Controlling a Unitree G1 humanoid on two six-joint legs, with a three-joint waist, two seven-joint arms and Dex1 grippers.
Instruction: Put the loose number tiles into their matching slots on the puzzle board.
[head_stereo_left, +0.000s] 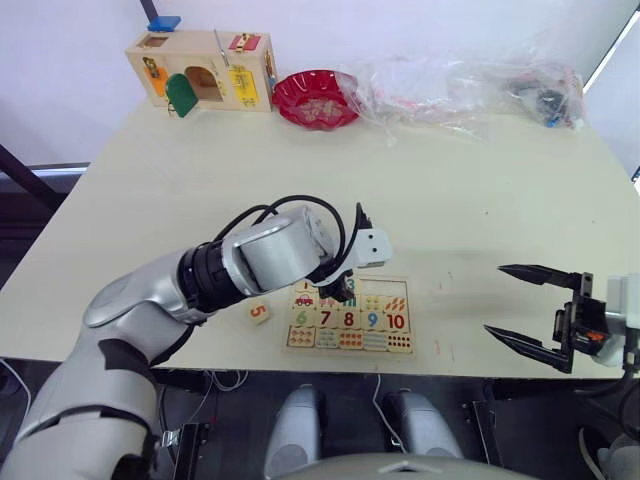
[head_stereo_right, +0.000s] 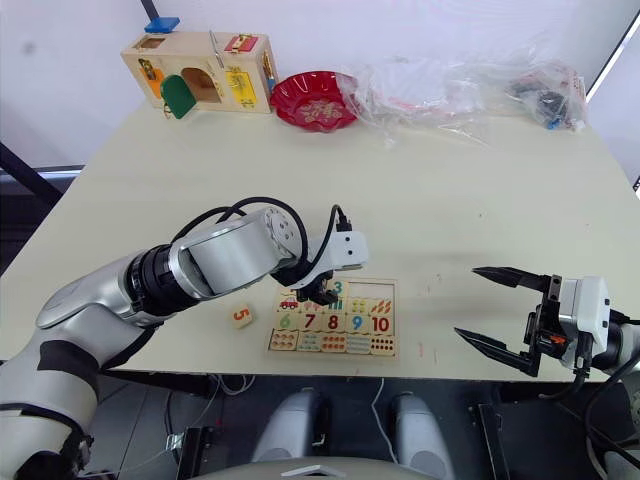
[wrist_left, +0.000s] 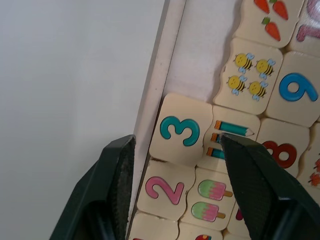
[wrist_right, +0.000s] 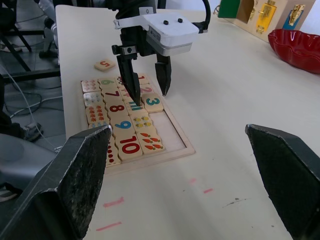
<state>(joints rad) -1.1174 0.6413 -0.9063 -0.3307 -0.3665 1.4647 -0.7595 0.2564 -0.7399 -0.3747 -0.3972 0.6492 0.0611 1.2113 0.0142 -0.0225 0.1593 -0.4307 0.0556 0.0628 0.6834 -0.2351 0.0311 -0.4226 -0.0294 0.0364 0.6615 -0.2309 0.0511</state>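
Bright, even light; soft shadows.

- A wooden latch box stands at the table's far left corner, with yellow panels and a green door hanging open at its front.
- A small blue piece sits just behind the box's top.
- A red bowl sits just right of the box.
- Crumpled clear plastic bags stretch along the far edge from the bowl to the right corner, with dark items inside at the right end.
- Faint red marks dot the tabletop.
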